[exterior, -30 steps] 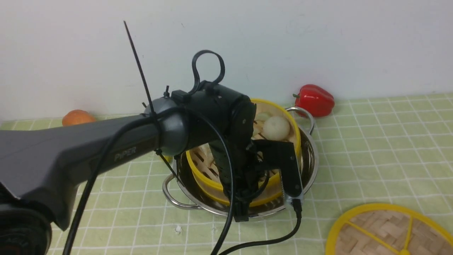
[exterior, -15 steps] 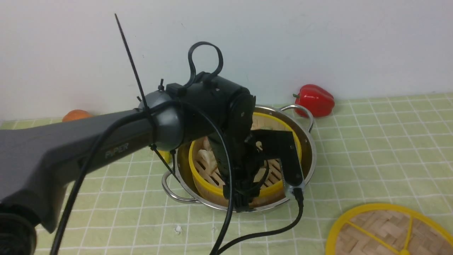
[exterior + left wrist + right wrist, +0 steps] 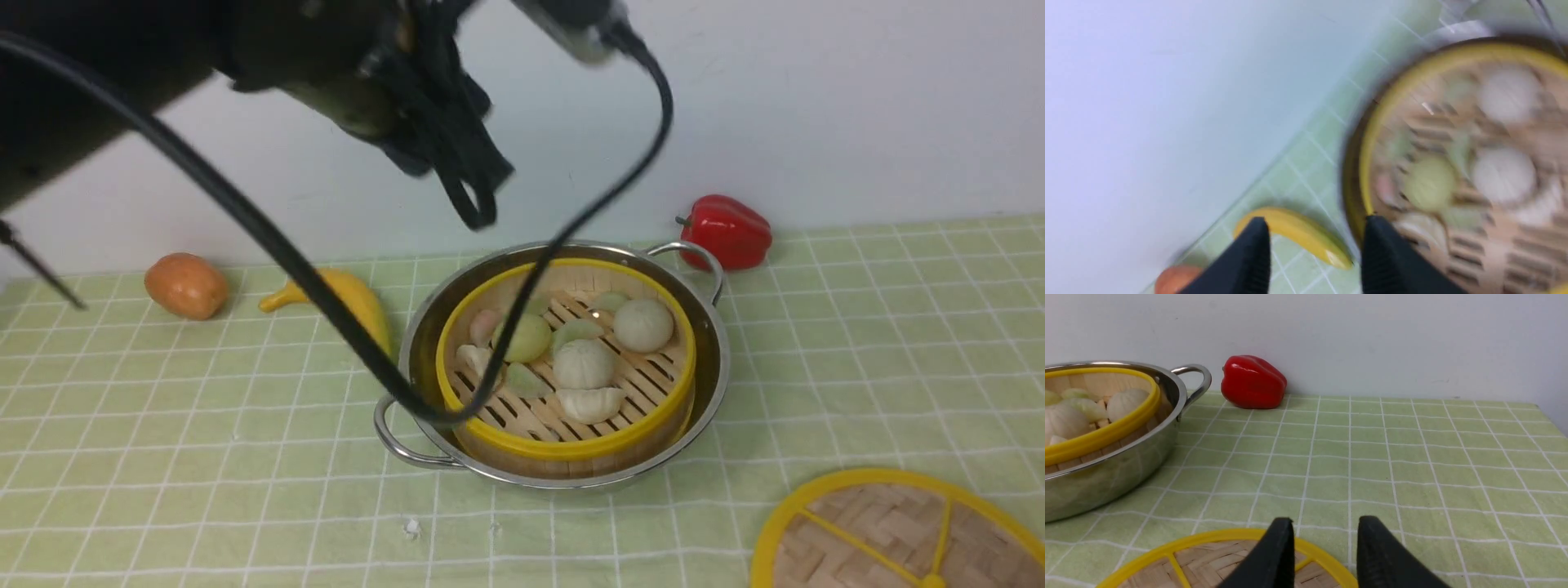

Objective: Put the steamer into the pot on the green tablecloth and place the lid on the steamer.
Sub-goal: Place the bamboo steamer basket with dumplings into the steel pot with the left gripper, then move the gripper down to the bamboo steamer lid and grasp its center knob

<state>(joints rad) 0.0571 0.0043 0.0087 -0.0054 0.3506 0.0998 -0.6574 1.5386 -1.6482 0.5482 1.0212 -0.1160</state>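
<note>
Our left tool (image 3: 1315, 222) is released in its wrist view, its black ribbed jaws spread with nothing between them. Beyond it, blurred, are the steamer (image 3: 1461, 163) and a yellow banana (image 3: 1298, 237).

In the right wrist view the right tool (image 3: 1325, 522) is also released and empty, held well above the table. The lid lies flat on the green tablecloth (image 3: 1412, 457), a pale grid-lined cloth that covers the bench. A glossy red pepper (image 3: 1253, 381) sits against the wall, near one loop handle of the pot (image 3: 1126, 465).

In the front view the steamer sits level inside the pot at the centre of the frame. Its slatted floor carries smooth toy buns and dumplings, and the polished steel wall rings it closely. The lid is in the lower right corner, well apart from the pot.

We judge the steamer placed and the lid still to go on. The lid looks light and stiff, a thin woven disc, and lying flush on soft cloth it may be awkward to get under. We would pinch the hard yellow rim or a spoke, not the bamboo weave, and keep it level.
</note>
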